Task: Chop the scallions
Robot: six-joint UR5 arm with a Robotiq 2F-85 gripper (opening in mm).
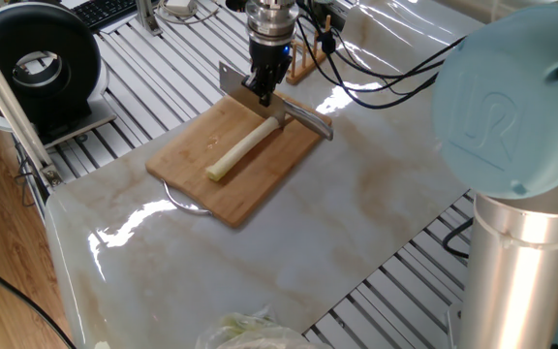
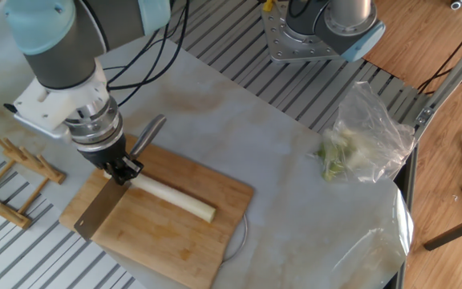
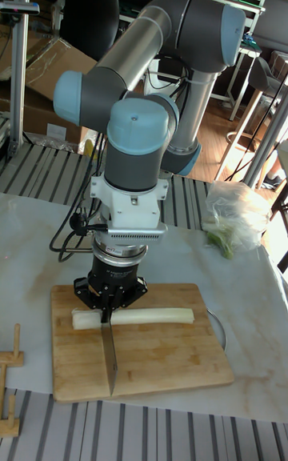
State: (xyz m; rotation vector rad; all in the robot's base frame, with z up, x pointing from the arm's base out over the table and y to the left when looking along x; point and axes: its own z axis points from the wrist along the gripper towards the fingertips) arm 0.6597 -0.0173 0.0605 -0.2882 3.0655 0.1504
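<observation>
Beside board [image 2: 167, 233]: rack [image 2: 10, 172], bagged greens [image 2: 359, 140]; knife [image 3: 110, 353] over scallion [image 3: 136, 317].

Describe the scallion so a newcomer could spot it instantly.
Find the wooden cutting board on the marble table. Lying across it is the scallion, one pale cream stalk, with the knife cutting through it near one end. Unlike the leafy greens in the clear plastic bag, it's bare and on the board.

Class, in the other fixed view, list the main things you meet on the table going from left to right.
Slatted wooden rack → flat steel knife blade → pale cream scallion stalk → clear plastic bag of greens.
</observation>
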